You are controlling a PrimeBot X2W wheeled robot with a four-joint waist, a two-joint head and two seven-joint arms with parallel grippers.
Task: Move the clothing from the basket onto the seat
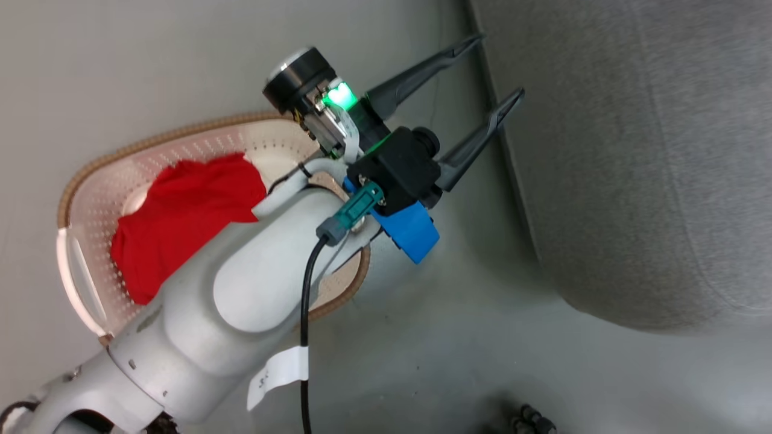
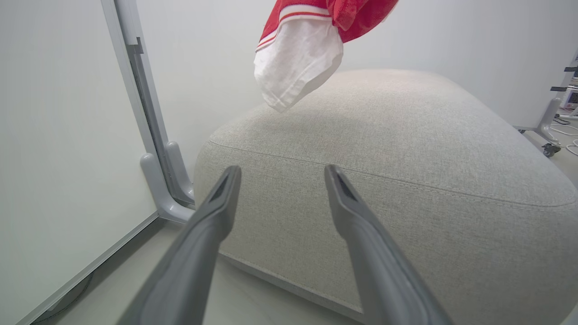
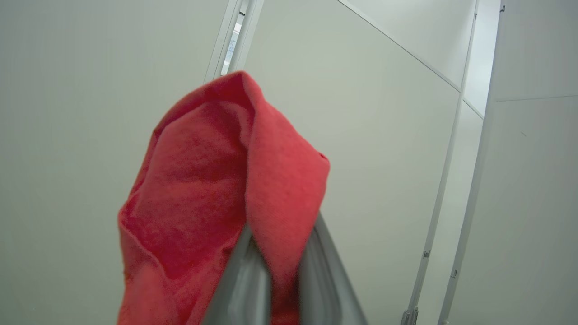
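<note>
Head view. Floor (image 1: 422,349) is grey, smooth, faintly glossy. The seat (image 1: 633,150) fills the right side: light-grey woven upholstery with a rounded corner. The basket (image 1: 151,141) sits at left, with a brown woven rim and a cream perforated wall. Some red clothing (image 1: 187,211) is bunched inside it. A pale forearm (image 1: 241,283) crosses from the lower left, over the basket's near side. The left gripper (image 1: 499,66) is at upper centre, fingers spread wide with nothing between them, tips at the seat's edge. A white tag (image 1: 277,374) is wrapped on the black cable; its marks are too small to read.

Left wrist view. The left gripper (image 2: 282,174) rises from the bottom edge, jaws wide and bare, facing the seat (image 2: 406,158) front; a stitched seam runs along its top edge. A white wall panel (image 2: 58,135) is at left, in a grey frame with a foot. A garment (image 2: 302,58), red with white stripes and a white end, hangs from the top edge over the seat's far side. Contact cannot be judged.

Right wrist view. The right gripper (image 3: 277,271) is at bottom centre, fingers pinched together on the garment (image 3: 203,180), which drapes over the tips. Plain pale wall panels (image 3: 384,135) with thin seams stand behind.
</note>
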